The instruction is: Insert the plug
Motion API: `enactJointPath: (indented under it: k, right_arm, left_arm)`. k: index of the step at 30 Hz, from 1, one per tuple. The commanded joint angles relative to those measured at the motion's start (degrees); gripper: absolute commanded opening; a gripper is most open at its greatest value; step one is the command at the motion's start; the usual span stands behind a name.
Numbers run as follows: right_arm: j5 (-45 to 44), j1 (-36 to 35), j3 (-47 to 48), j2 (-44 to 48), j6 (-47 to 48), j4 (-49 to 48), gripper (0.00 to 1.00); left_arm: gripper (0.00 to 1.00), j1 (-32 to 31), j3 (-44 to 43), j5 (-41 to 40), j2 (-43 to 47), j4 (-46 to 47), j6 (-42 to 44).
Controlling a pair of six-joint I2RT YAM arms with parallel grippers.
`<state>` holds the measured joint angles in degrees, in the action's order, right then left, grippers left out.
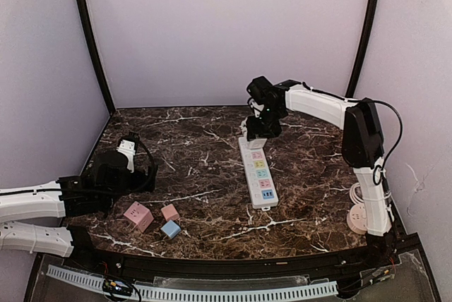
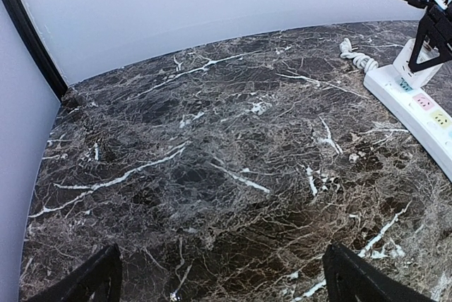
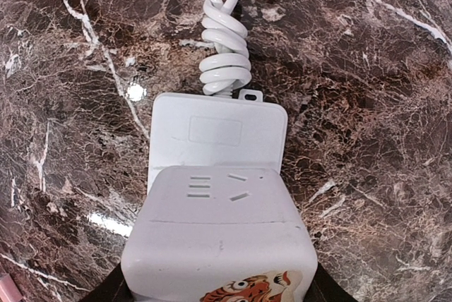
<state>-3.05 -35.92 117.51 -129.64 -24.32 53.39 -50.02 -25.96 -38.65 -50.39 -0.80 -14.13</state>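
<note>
The plug, a white cube-shaped block with a tiger sticker on its upper face, is grasped on two opposite sides by the right gripper. It sits over the far end of the power strip, which lies right of centre on the worktop and runs from the far edge toward the near edge. The strip's coiled cord trails off beyond its far end.

Step in hand: seating the plug in the farthest socket. The plug covers that socket. Whether its pins have entered cannot be told from any view.

Next move, as judged: press straight down with the plug square to the strip. A tilt or a sideways offset would likely jam the pins or push the strip along the worktop, since nothing else holds it.

Right arm: reaches from the near right corner up and across, wrist bent so the jaws point down at the strip.

Left arm: lies low along the left edge, well apart from the strip. The left gripper is released, jaws spread wide, grasping nothing.
</note>
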Motion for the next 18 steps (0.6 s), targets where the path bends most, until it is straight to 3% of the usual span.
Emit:
enactJointPath:
  k: [1, 18]
  right_arm:
    - [-1.7, 0.3, -1.3, 1.2, -0.4, 1.5, 0.00]
    - [-0.8, 0.2, -4.1, 2.1, 0.8, 1.8, 0.00]
  left_arm:
    - [0.99, 0.3, 1.2, -0.3, 1.1, 0.6, 0.0]
    - [0.99, 0.4, 1.2, -0.5, 1.1, 0.5, 0.1]
